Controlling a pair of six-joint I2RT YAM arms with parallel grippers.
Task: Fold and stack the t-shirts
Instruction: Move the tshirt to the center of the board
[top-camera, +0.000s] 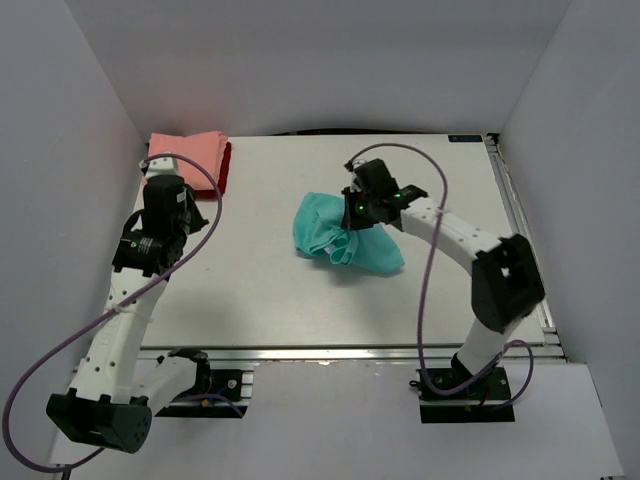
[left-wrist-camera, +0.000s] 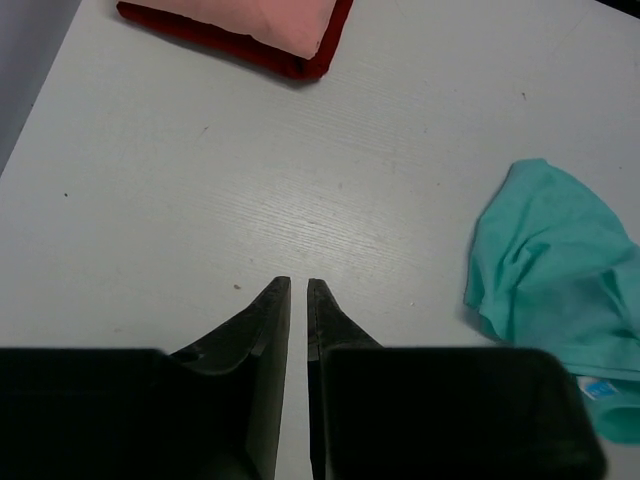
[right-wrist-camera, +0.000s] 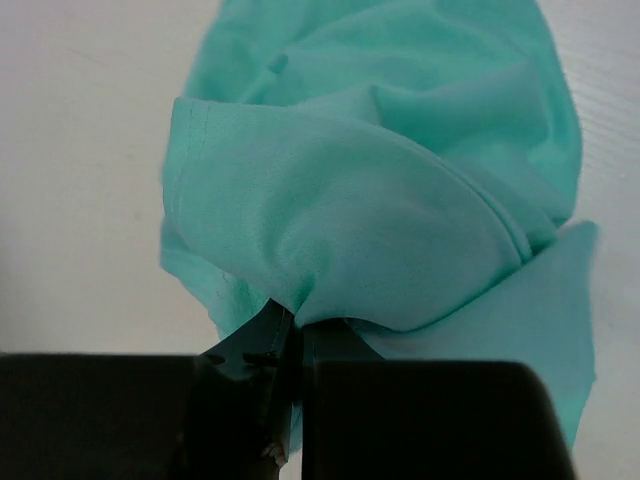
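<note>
Our right gripper (right-wrist-camera: 292, 335) pinches a teal shirt (right-wrist-camera: 380, 190) fold, we judge to spread it; left gripper (left-wrist-camera: 297, 292) hangs empty, jaws nearly together.

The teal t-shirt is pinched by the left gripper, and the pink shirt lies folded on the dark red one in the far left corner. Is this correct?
Not quite: it is the right gripper that pinches the teal t-shirt, as the right wrist view shows. The pink shirt does lie folded on the dark red shirt in the far left corner.
</note>
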